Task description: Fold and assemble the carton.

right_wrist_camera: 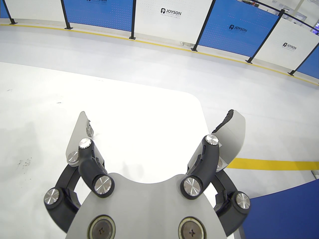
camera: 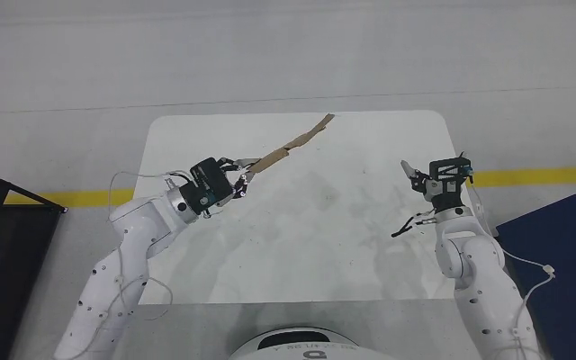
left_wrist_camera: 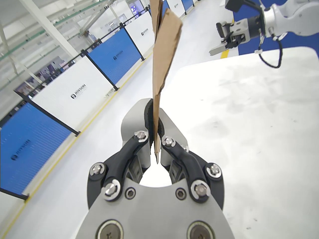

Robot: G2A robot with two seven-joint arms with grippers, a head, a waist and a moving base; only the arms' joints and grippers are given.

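Brown corrugated cardboard, the carton [camera: 292,148] is flattened and seen almost edge-on. In the top view it is a thin strip running from about 10 o'clock on the table [camera: 360,252] to the far edge near 12 o'clock. One end is pinched in the left gripper [camera: 241,175], whose fingers are pressed together on the board. In the left wrist view the carton [left_wrist_camera: 164,50] rises straight out of that gripper [left_wrist_camera: 154,115], and a loose flap stands slightly off the main sheet partway along. Its far end is clear of the tabletop. No writing can be made out on the cardboard.

At 3 o'clock, over the table's edge and well apart from the carton, sits the right gripper [camera: 435,166] with its fingers spread wide. Its own wrist view shows the same wide gap [right_wrist_camera: 157,115] above a rounded corner of the white table [right_wrist_camera: 124,115]. The left wrist view shows it farther off [left_wrist_camera: 220,38], also splayed.

The tabletop is white, with faint grey scuffs. A yellow floor line [camera: 81,196] passes under the table from 9 to 3 o'clock. Beyond it stand barrier panels [right_wrist_camera: 172,8], alternately blue and white in black frames, each carrying a small logo and a wordmark.
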